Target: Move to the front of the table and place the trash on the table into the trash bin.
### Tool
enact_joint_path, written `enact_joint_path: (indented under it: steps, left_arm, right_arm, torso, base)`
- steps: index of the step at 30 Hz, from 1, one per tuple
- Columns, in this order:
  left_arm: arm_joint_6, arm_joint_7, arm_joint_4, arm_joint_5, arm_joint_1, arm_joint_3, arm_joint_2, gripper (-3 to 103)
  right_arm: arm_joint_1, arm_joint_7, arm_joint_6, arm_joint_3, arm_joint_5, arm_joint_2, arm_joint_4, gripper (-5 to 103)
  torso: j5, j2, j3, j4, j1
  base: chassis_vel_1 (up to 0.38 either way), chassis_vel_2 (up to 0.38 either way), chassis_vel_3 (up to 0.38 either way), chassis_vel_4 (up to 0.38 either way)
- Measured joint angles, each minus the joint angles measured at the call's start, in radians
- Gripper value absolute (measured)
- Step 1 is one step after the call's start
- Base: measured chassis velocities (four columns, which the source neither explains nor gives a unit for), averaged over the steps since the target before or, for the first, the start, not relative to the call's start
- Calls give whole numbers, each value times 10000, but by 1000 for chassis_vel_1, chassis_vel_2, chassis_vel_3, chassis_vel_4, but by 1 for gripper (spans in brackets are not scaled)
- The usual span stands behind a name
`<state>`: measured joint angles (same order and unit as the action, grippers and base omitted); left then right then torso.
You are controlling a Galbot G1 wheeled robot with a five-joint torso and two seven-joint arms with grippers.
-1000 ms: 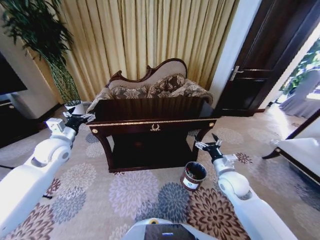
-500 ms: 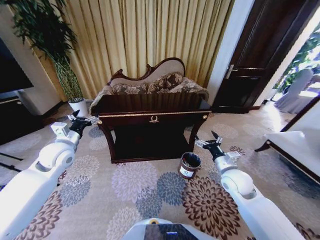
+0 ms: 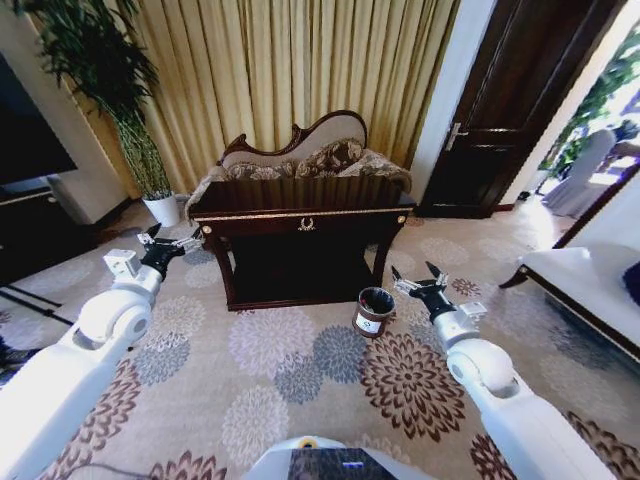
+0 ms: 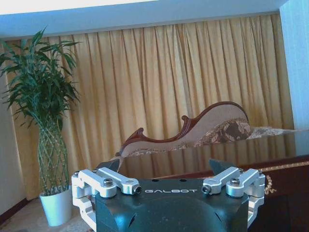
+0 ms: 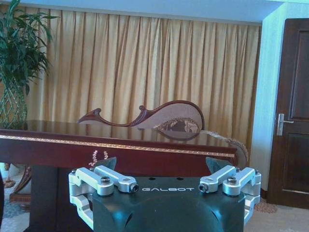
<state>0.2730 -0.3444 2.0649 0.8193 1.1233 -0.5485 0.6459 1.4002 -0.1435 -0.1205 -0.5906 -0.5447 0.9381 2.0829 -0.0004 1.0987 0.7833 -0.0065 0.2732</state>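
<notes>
The dark glossy table (image 3: pixel 300 213) with gold trim stands ahead on the flowered carpet, seen from a low angle. Its top also shows in the left wrist view (image 4: pixel 289 145) and the right wrist view (image 5: pixel 120 145). The trash is out of view on that shallow top. The small round trash bin (image 3: pixel 374 310) sits on the carpet by the table's right front leg. My left gripper (image 3: pixel 170 243) (image 4: pixel 164 169) is held up, open and empty, left of the table. My right gripper (image 3: pixel 418 283) (image 5: pixel 163 164) hovers open and empty just right of the bin.
A carved sofa (image 3: pixel 300 160) stands behind the table against gold curtains. A potted plant (image 3: pixel 163 208) is at the back left, beside a dark cabinet (image 3: pixel 30 200). A dark door (image 3: pixel 520 110) is at the back right and white furniture (image 3: pixel 580 290) at the right. Open carpet lies before the table.
The whole head view has shifted: table and bin now look smaller and farther up, with more carpet in front. Both arms hold the same raised pose with open fingers.
</notes>
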Motion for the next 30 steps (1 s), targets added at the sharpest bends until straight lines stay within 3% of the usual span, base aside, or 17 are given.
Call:
enact_joint_path:
  steps: [6, 11, 24, 30]
  left_arm:
    - [4, -30, 79, -1, 80, -74, -4, 100]
    - [7, -40, 166, 0, 235, -157, -3, 100]
    - [11, -44, 534, 20, 800, -548, 75, 100]
    - [40, -24, 1056, 17, 1523, -814, 367, 100]
  right_arm:
    - [-1, 17, 45, -39, -45, 0, -39, 100]
    - [4, 61, 79, -58, -76, 26, -82, 100]
    - [60, 122, 464, 8, 131, 163, -179, 100]
    - [-65, -356, 4, 53, 37, 204, 97, 100]
  torso:
    - [6, 0, 0, -11, 1]
    - [-1, 1, -1, 1, 0]
    - [7, 5, -3, -6, -6]
    - [3, -3, 2, -3, 4]
  base:
    - [199, -197, -228, 180]
    - [192, -203, -157, 233]
    - [124, -167, -114, 165]
    - [0, 0, 0, 0]
